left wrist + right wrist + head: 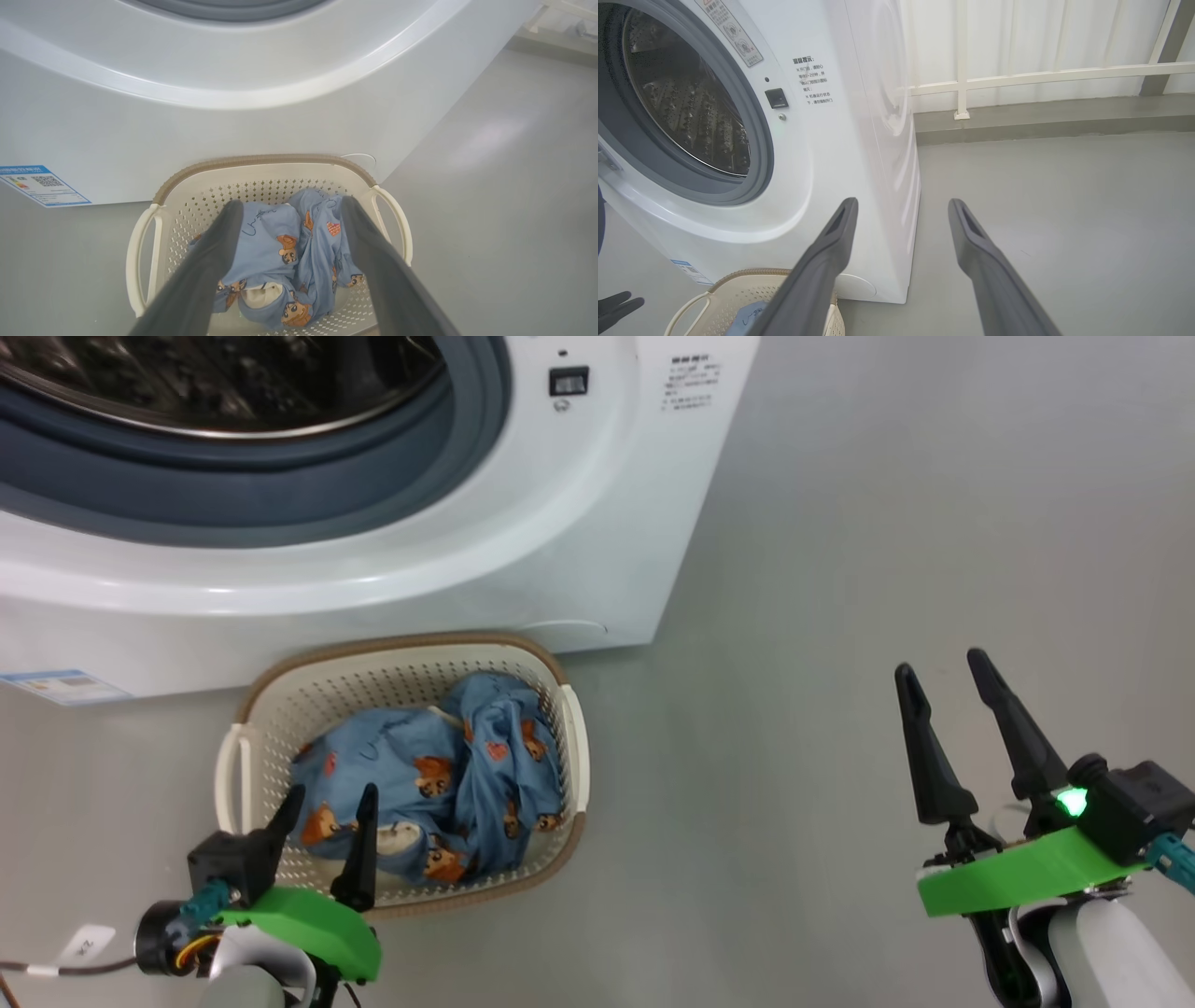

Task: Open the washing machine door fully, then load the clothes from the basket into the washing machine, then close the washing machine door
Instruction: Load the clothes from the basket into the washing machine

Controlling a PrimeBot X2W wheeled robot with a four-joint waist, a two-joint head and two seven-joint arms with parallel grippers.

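The washing machine [523, 523] stands at the upper left with its grey gasket and steel drum [686, 107] uncovered; the washing machine door is out of view. On the floor against the machine's front sits the cream basket [252, 709], holding the light-blue bear-print clothes [439, 775]. My left gripper [331, 798] hovers open over the basket's near side. In the left wrist view its two fingers [290, 205] straddle the clothes [275, 233] from above, with the basket's rim [261, 161] behind them. My right gripper [941, 667] hangs open over bare floor, far to the right, holding nothing.
Grey floor [840, 569] spreads out to the right of the machine. A white railing and wall [1017, 74] run behind it. A blue label [42, 184] sits low on the machine's front. A black latch socket [568, 381] is beside the drum opening.
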